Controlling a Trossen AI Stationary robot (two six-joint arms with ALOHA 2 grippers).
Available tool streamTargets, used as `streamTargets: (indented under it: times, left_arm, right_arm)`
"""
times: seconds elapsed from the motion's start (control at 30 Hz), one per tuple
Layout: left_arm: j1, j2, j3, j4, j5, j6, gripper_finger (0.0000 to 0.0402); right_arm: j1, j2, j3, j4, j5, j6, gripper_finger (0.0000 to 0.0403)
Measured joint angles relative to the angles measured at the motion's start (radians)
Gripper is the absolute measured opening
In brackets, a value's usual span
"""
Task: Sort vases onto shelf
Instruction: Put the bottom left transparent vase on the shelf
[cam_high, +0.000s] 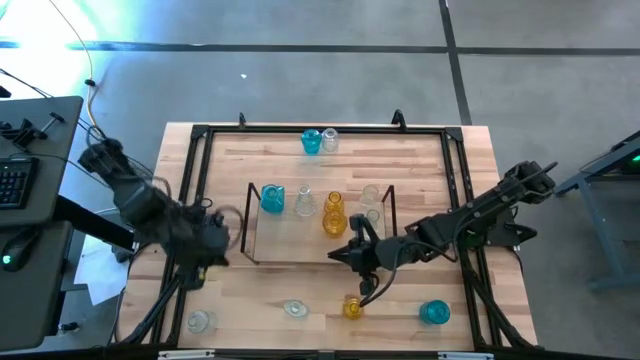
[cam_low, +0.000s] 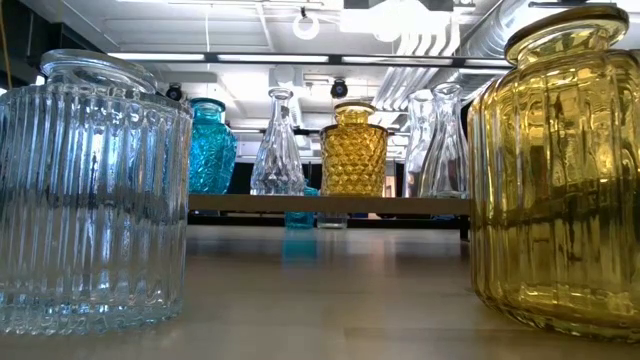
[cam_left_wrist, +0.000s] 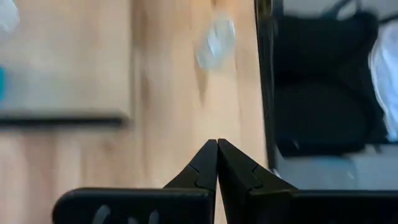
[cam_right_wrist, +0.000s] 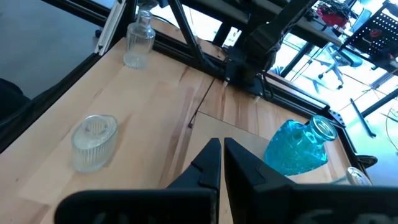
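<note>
The shelf (cam_high: 318, 228) stands mid-table and carries a blue vase (cam_high: 272, 198), a clear vase (cam_high: 304, 203), an amber vase (cam_high: 334, 215) and two more clear vases (cam_high: 371, 200), all upright on their bases. Near the front edge a clear bottle vase (cam_high: 200, 321), a clear ribbed vase (cam_high: 294, 309), an amber vase (cam_high: 352, 307) and a blue vase (cam_high: 434, 313) rest on the table. My left gripper (cam_left_wrist: 217, 144) is shut and empty above the wood, left of the shelf. My right gripper (cam_right_wrist: 222, 144) is shut and empty over the shelf's near edge, pointing toward the table's left.
A blue vase (cam_high: 311, 141) and a clear vase (cam_high: 329, 139) stand at the far edge. A black frame (cam_high: 196, 170) edges the table; its left rail (cam_left_wrist: 266, 93) runs close beside my left gripper. Bare wood lies between the shelf and the front row.
</note>
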Motion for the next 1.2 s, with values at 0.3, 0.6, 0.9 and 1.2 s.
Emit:
streamTargets:
  times: [0.3,0.6,0.9,1.2]
  left_arm:
    - [-0.171,0.15,0.029,-0.055,0.175,-0.344,0.0]
    - [-0.306,0.21,0.029,-0.052,0.134,-0.539,0.0003]
    - [-0.35,0.331,0.03,-0.004,0.192,-0.611,0.0068]
    - [-0.353,0.419,0.029,-0.033,0.223,-0.602,0.0116]
  right_arm:
    - [0.0,0.0,0.0,-0.001,0.0,0.027,0.0]
    - [0.014,0.017,0.0,-0.004,0.001,0.036,0.0]
    - [0.019,0.021,0.0,-0.001,0.001,0.035,0.0]
    - [0.019,0.021,0.0,-0.001,0.002,0.038,0.0]
